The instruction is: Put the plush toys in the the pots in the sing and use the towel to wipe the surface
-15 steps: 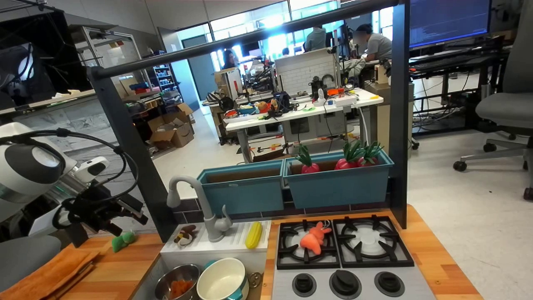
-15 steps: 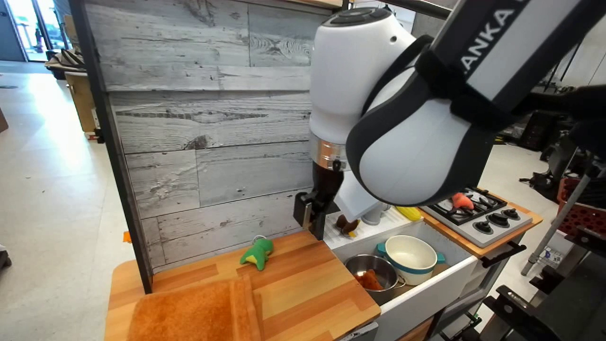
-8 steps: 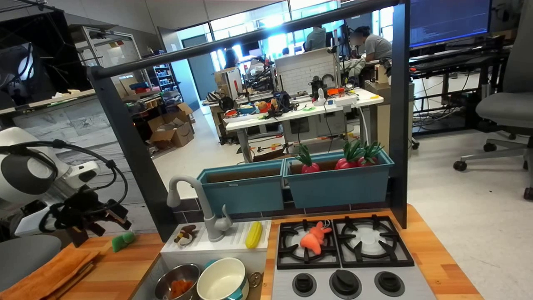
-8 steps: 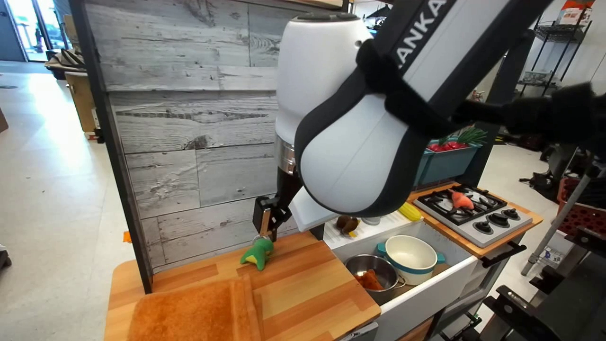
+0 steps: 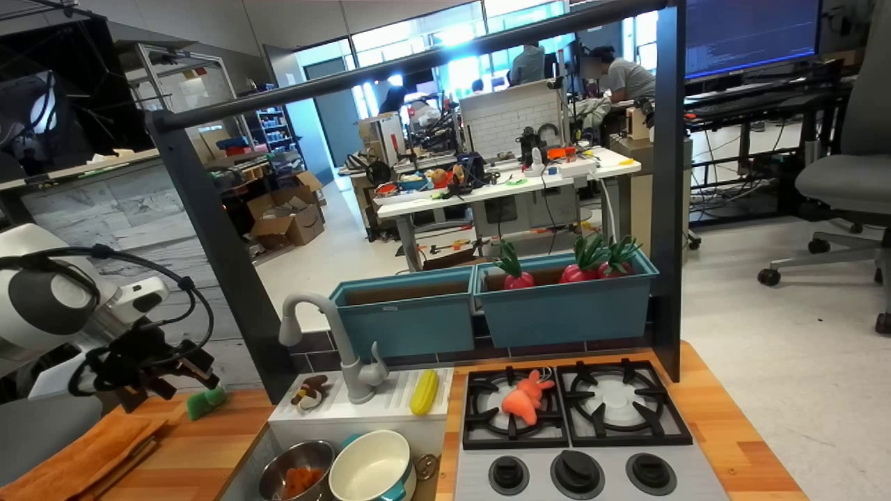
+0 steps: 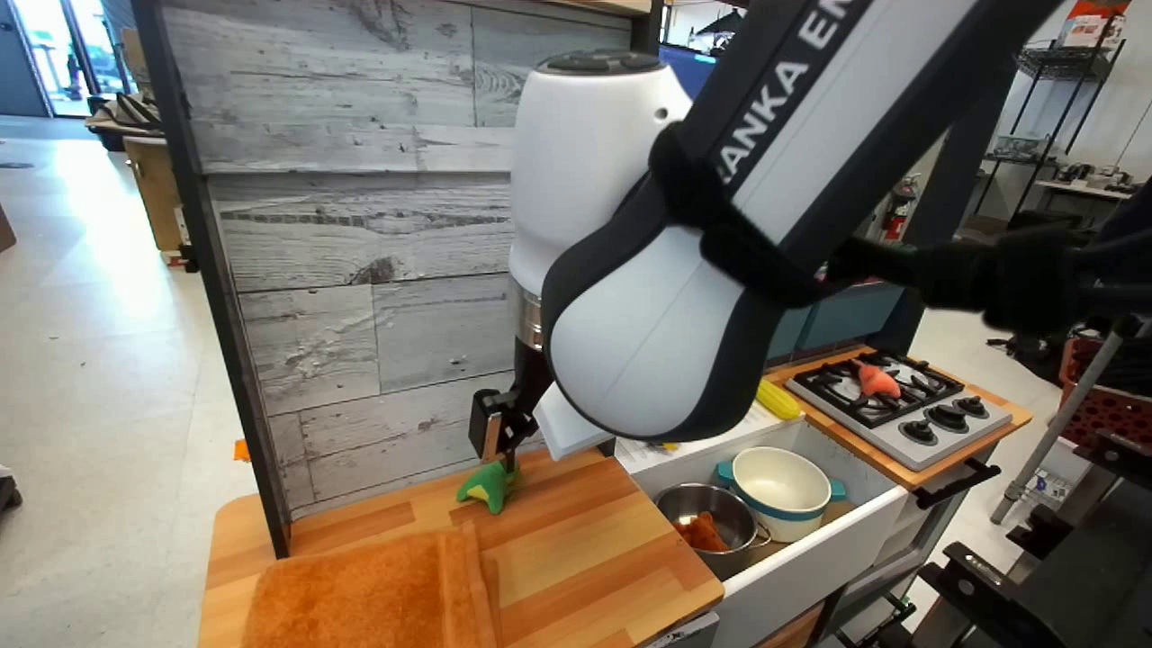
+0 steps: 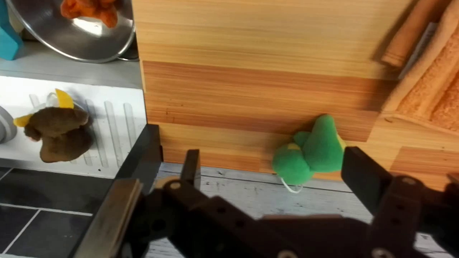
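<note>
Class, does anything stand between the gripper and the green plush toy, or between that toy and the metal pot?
Nothing visible stands between the gripper and the green plush toy, nor between that toy and the metal pot, though an orange plush toy lies inside.

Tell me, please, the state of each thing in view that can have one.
gripper: open, holding nothing
green toy: lying on countertop, not held
orange toy: inside metal pot
metal pot: uncovered, in sink
cream pot: uncovered, in sink
towel: folded, on countertop
red-orange toy: lying on stove
stove knobs: settings not readable
faucet: no water seen running
yellow toy: lying beside faucet
brown toy: lying beside faucet
</note>
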